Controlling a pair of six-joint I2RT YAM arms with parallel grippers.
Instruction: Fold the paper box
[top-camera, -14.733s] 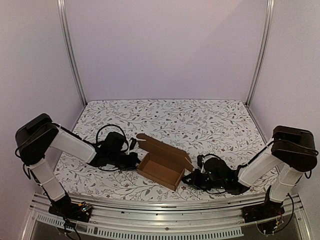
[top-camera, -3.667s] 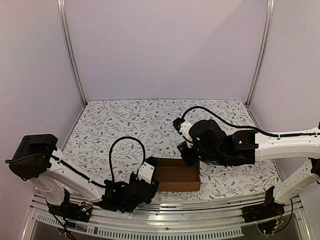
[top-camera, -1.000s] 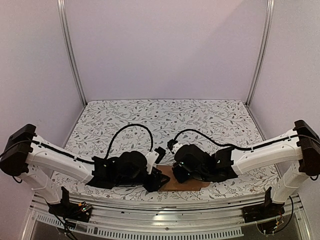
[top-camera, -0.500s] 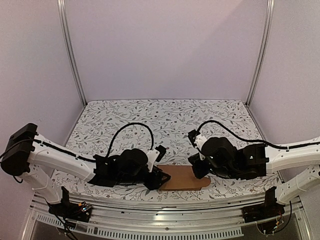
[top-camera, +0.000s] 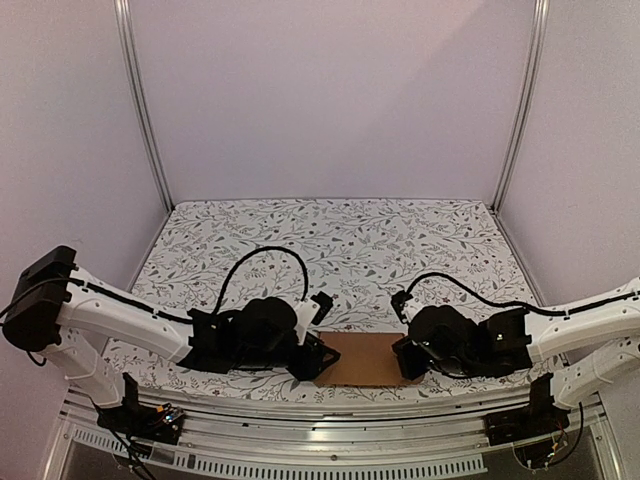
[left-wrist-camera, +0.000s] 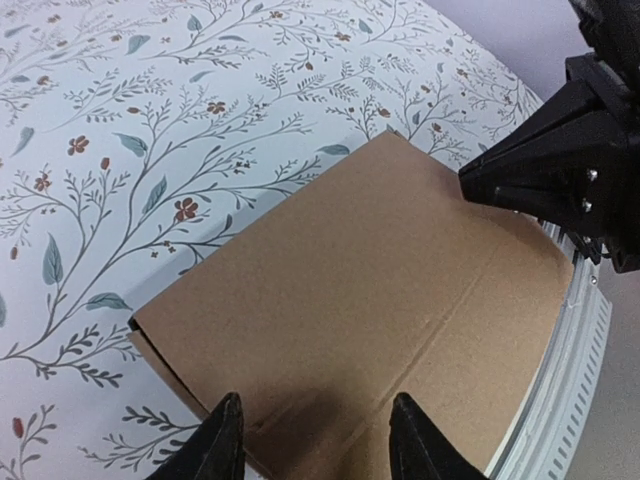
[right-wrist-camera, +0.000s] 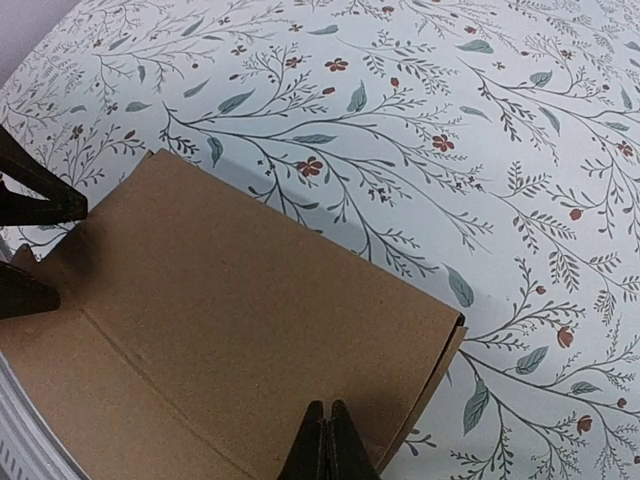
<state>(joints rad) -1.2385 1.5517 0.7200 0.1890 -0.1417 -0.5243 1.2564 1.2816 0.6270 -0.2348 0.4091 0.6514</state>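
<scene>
The paper box (top-camera: 362, 358) is a plain brown carton with its lid down, lying near the table's front edge between the two arms. It takes up about half of each wrist view (left-wrist-camera: 370, 290). My left gripper (top-camera: 318, 357) is open at the box's left end, its fingers (left-wrist-camera: 222, 440) spread just above the lid, holding nothing. My right gripper (top-camera: 412, 362) is shut and empty, its closed fingertips (right-wrist-camera: 327, 425) over the lid near the box's right end.
The floral tablecloth (top-camera: 340, 240) covers the table. A metal rail (top-camera: 330, 408) runs along the front edge right beside the box. Frame posts (top-camera: 140, 100) stand at the back corners.
The right arm has drawn back to the right and moved to the box's right end. The left gripper stays at the left end. The box lies shut.
</scene>
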